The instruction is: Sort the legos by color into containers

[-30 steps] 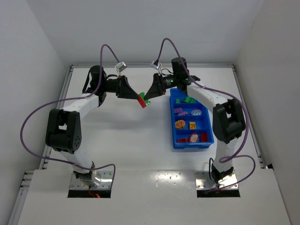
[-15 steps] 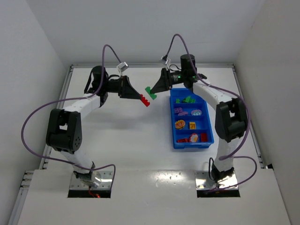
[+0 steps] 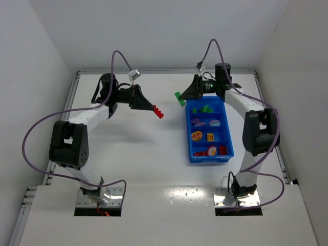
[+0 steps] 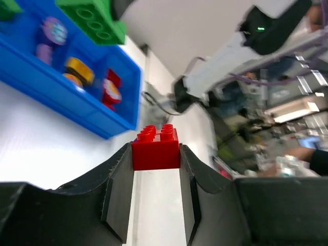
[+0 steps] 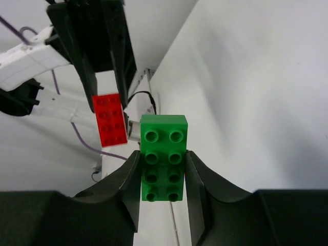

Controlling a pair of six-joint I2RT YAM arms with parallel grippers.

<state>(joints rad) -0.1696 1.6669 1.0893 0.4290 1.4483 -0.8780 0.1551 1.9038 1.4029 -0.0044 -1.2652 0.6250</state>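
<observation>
The left gripper [image 4: 156, 155] is closed tight on a red lego brick [image 4: 155, 148]. It pinches the brick's sides between its two dark fingers, and the studded end pokes out past the fingertips. In the overhead view this brick is held in the air above the white table [image 3: 138, 154], well left of the blue tray [image 3: 211, 159].

The right gripper [image 5: 163, 159] is likewise clamped on a green lego brick [image 5: 164, 154], eight studs facing its camera and the far half sticking out beyond the fingers. From above, that brick hangs just off the tray's far left corner, apart from the red one.

The tray lies on the table beside the right arm. Green bricks [image 3: 206, 108] fill its farthest compartment, with purple pieces [image 3: 199, 123] in the next. Beyond these are a yellow brick [image 3: 210, 137] and then red bricks [image 3: 223, 149] in the nearest compartment.
</observation>
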